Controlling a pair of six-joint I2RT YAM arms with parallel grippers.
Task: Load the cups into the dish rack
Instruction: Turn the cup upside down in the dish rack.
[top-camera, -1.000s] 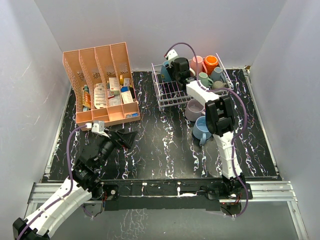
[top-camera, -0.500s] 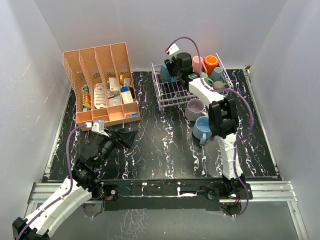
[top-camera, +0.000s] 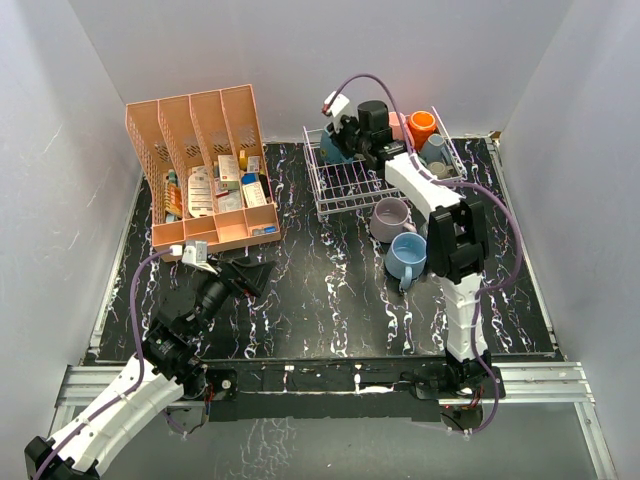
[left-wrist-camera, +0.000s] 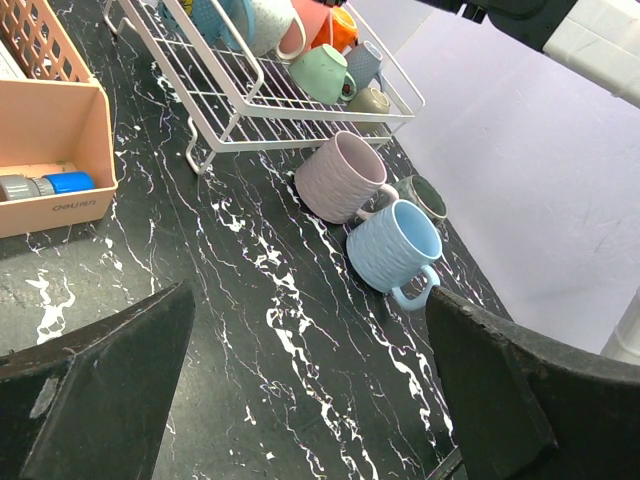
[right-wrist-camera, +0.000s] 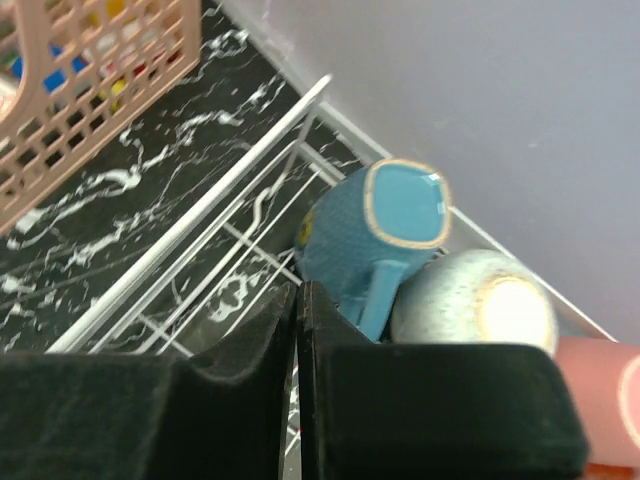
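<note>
Pale grey walls (top-camera: 300, 40) close around a black table top with white marble veins (top-camera: 330, 290). At its back left stands a salmon-pink plastic slotted organizer (top-camera: 200, 170) with small packets in its trays.

To the right of it, at the back edge, is the white wire dish rack (top-camera: 350, 190) with a grid bottom and low sides. Several ceramic mugs are already inside it: a teal mug (right-wrist-camera: 365, 235) in the far left corner, with its base turned to the right wrist camera, and a speckled cream mug (right-wrist-camera: 470, 300) touching it. Further right are a pink mug (top-camera: 397, 122), an orange mug (top-camera: 421, 127) and a mint green mug (left-wrist-camera: 325, 72).

Two mugs are on the table just in front of the rack, close to each other — a ribbed lilac mug (left-wrist-camera: 340, 178) and a ribbed light blue mug (left-wrist-camera: 392, 245). A dark grey mug (left-wrist-camera: 425, 193) shows partly behind them.

The right gripper (right-wrist-camera: 299, 300) hangs over the rack's far left corner, just beside the teal mug. Its black fingers (right-wrist-camera: 230, 370) are pressed together with nothing between them.

The left gripper (top-camera: 252, 272) is raised well above the table near the organizer's front, well apart from the rack — its fingers are spread wide and hold nothing.
</note>
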